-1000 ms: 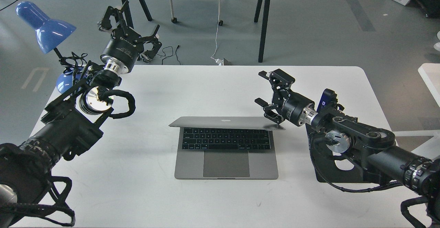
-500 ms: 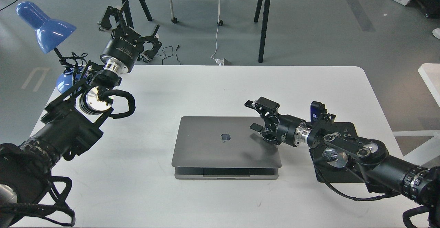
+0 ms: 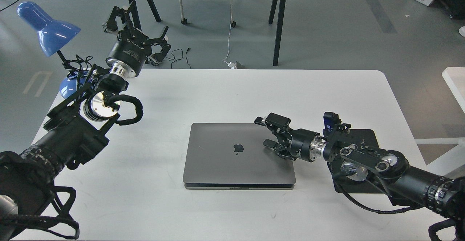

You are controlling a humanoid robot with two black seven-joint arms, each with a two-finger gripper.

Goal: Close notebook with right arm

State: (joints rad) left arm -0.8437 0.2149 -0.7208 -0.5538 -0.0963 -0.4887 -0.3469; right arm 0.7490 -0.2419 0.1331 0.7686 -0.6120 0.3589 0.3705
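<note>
One second has been enough for the lid of the notebook (image 3: 238, 154) to be brought from nearly upright, with the keyboard exposed, down flat onto its base; half a second back a dark wedge was still visible along the front edge, and that gap is now reduced to a thin line. The task is therefore judged all but finished, with only withdrawal of the right arm (image 3: 367, 161) left, though a full latch cannot be confirmed from this angle. The right claw (image 3: 268, 132) is seen over the lid's right rear corner, its fingers spread and nothing pinched between them; whether the lower finger is actually pressed on the metal cannot be told. The left claw (image 3: 136, 27) is held high in the upper left of the frame, well apart from the notebook, fingers spread and empty. The notebook lies at the centre of the white surface (image 3: 218, 92), logo up, its long axis running left to right across the frame, hinge edge toward the top of the frame and opening edge toward the bottom.
</note>
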